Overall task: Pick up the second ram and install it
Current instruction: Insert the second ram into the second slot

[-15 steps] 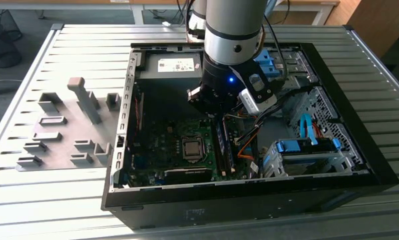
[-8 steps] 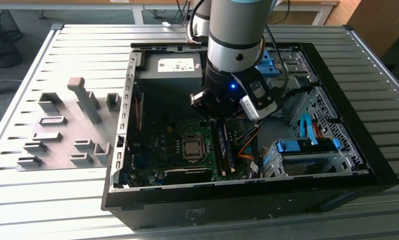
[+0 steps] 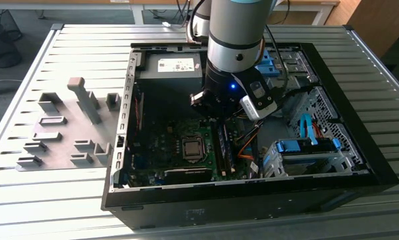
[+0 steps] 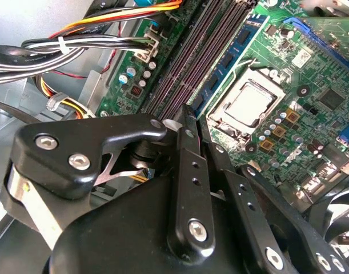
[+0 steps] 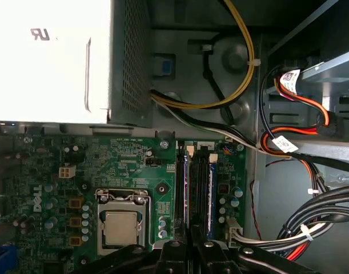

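Tool (image 4: 188, 123) narrowed, holding the seated second ram (image 5: 212, 194), right of the processor socket (image 5: 121, 225).

An open computer case (image 3: 359, 165) lies on a slatted metal surface (image 3: 59, 200). Just below the jaws sits the green motherboard (image 5: 123, 165) with its bare processor (image 5: 120, 227). Grey fixture blocks (image 3: 65, 130) stand well apart from the jaws, outside the case. Bundled cables (image 5: 288, 142) run beside the jaws.
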Robot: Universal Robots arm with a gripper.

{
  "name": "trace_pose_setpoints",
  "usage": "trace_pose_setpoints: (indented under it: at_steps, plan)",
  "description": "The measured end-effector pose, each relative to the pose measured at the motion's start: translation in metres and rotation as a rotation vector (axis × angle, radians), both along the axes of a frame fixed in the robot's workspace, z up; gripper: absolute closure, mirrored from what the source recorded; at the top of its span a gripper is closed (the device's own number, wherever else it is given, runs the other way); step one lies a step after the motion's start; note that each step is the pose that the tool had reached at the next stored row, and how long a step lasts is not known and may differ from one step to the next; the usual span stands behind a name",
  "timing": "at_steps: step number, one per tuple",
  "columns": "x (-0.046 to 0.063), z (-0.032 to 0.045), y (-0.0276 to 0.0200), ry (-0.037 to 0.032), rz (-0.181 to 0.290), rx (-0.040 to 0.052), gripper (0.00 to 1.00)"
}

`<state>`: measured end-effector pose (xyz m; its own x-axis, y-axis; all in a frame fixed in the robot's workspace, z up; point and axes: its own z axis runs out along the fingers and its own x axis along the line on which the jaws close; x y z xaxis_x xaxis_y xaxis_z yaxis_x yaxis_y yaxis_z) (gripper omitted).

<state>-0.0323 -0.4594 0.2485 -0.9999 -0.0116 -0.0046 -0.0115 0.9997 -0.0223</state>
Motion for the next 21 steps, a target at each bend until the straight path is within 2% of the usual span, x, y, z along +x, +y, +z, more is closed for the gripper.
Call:
trace_pose_setpoints:
  at_steps: [6, 17, 19, 21]
  plan:
    - [0.0, -0.0009, -0.0026, 0.0, -0.004, 0.0001, 0.86]
    - [0.0017, -0.0094, -0.0062, 0.0015, -0.019, 0.0, 0.86]
    - [0.0018, -0.0095, -0.0063, 0.0063, -0.019, 0.0002, 0.86]
    - [0.0022, -0.0098, -0.0062, 0.0163, -0.019, 0.0019, 0.86]
